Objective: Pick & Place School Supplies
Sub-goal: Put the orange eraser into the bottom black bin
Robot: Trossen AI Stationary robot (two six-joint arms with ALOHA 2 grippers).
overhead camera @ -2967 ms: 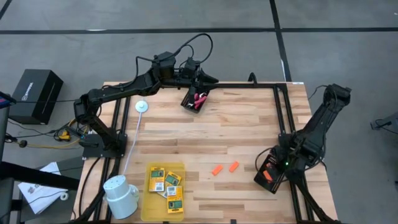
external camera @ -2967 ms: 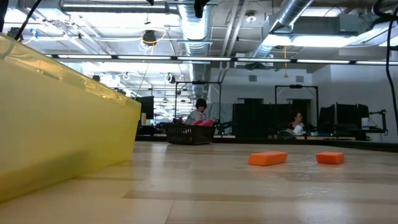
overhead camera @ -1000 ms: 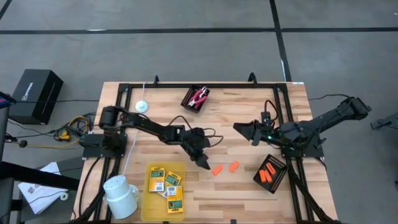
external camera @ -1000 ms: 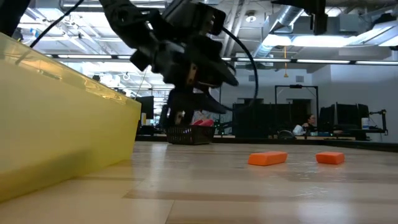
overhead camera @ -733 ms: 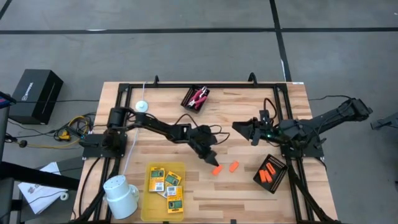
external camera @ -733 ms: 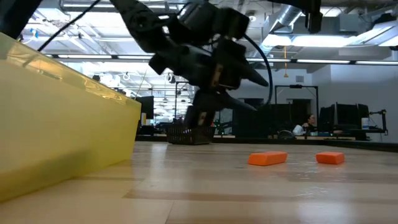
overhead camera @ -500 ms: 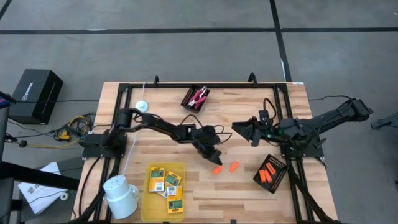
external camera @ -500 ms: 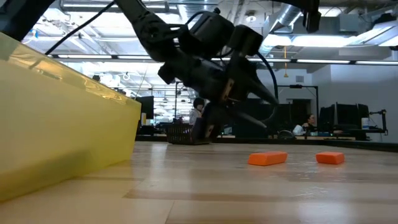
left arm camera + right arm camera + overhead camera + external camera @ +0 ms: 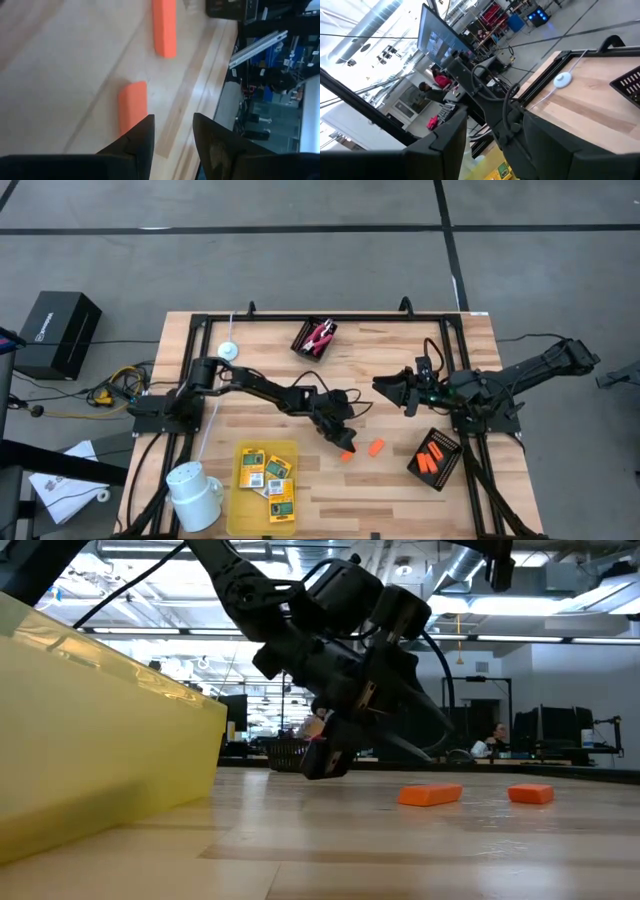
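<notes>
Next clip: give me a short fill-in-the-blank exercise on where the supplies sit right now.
1. The square packets lie in the ___ tray.
2. Loose orange pieces on the bare table: ___.
3. The pink-handled tool lies in a black basket near the table's ___ edge.
4. The left tool is beside the nearer orange piece, not yet ___ it.

Missing: yellow; two; far; gripping

No lettering can be read anywhere. The black box [image 9: 58, 332] on the floor at nine o'clock of the table carries a pale mark too small to make out, and the yellow-and-green square packets [image 9: 266, 476] show illegible labels.
</notes>
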